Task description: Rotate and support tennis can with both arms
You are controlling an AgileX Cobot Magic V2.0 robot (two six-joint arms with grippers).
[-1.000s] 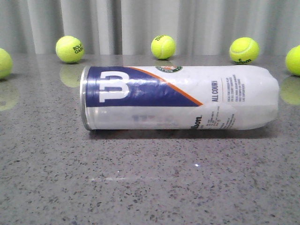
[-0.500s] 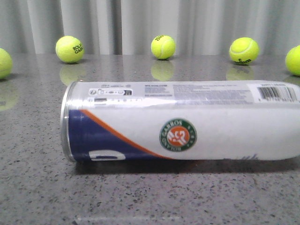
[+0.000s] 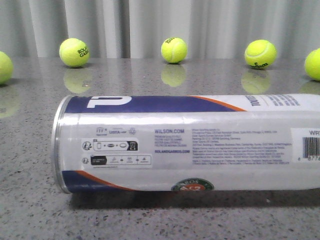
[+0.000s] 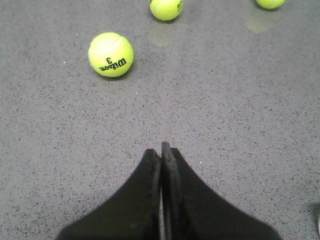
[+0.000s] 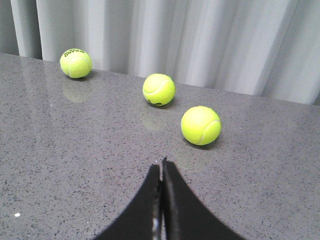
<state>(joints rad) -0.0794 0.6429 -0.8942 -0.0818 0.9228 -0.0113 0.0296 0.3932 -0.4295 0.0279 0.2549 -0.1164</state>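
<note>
The tennis can [image 3: 190,142] lies on its side across the grey table [image 3: 30,150] in the front view, silver rim at the left, its right end running out of frame. Small print and a barcode face the camera, the navy band on top, the round emblem at the bottom edge. Only a sliver of it shows in the left wrist view, at the lower right edge. My left gripper [image 4: 161,150] is shut and empty above bare table. My right gripper [image 5: 161,167] is shut and empty above bare table. Neither gripper shows in the front view.
Several yellow-green tennis balls sit along the back of the table by a grey curtain [image 3: 150,25], such as one [image 3: 174,50] at the middle. A ball [image 4: 110,54] lies ahead of the left gripper. A ball [image 5: 200,125] lies just ahead of the right gripper.
The can has rolled toward the camera and turned about its long axis: the W logo is now on top, the emblem moved down to the bottom edge, and the small print now faces the camera.
</note>
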